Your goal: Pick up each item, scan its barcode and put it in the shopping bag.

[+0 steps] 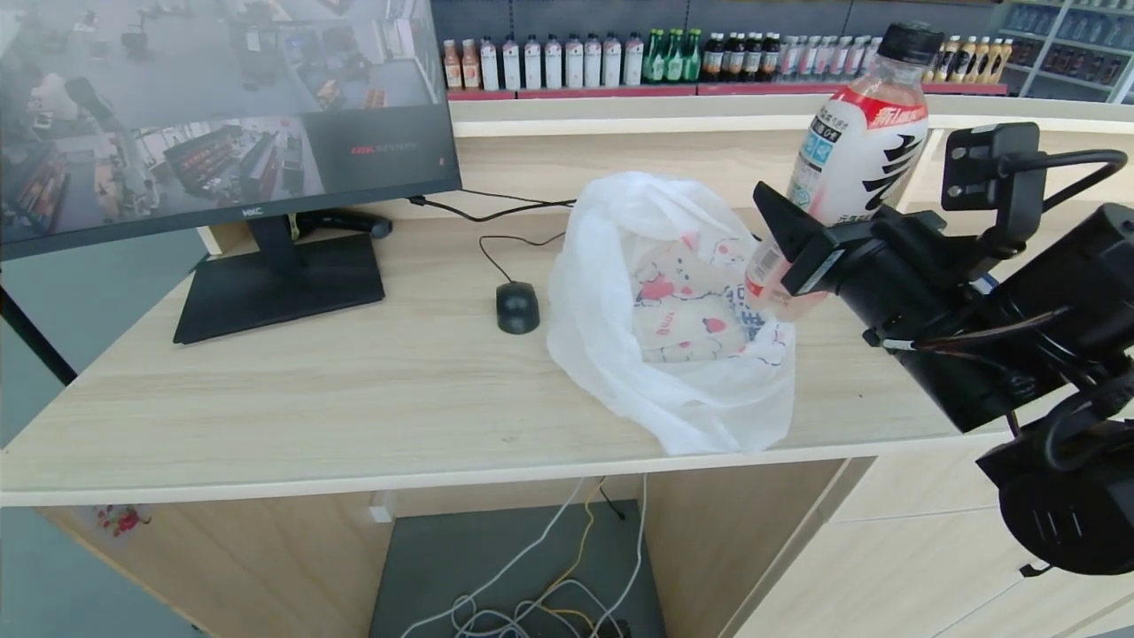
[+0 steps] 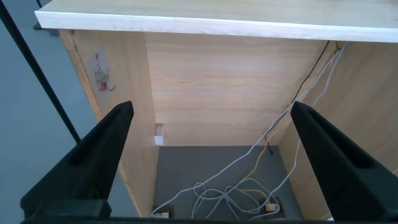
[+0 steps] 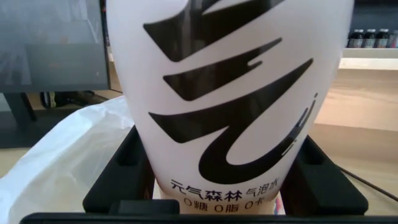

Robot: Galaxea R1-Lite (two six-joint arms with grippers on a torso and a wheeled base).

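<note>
On pale wooden bench (image 1: 354, 399), black mouse (image 1: 517, 307) beside crumpled white plastic shopping bag (image 1: 611, 354); right tool (image 1: 794, 252) clamps tilted black-capped pale plastic bottle (image 1: 859, 151); left tool (image 2: 211, 109) agape.

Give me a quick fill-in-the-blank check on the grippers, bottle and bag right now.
1. The right gripper is shut on the ____.
2. The bottle has a ____ cap.
3. The mouse lies between the bag and the ____.
4. The left gripper, below the counter, is ____.

Missing words: bottle; black; monitor; open.
</note>
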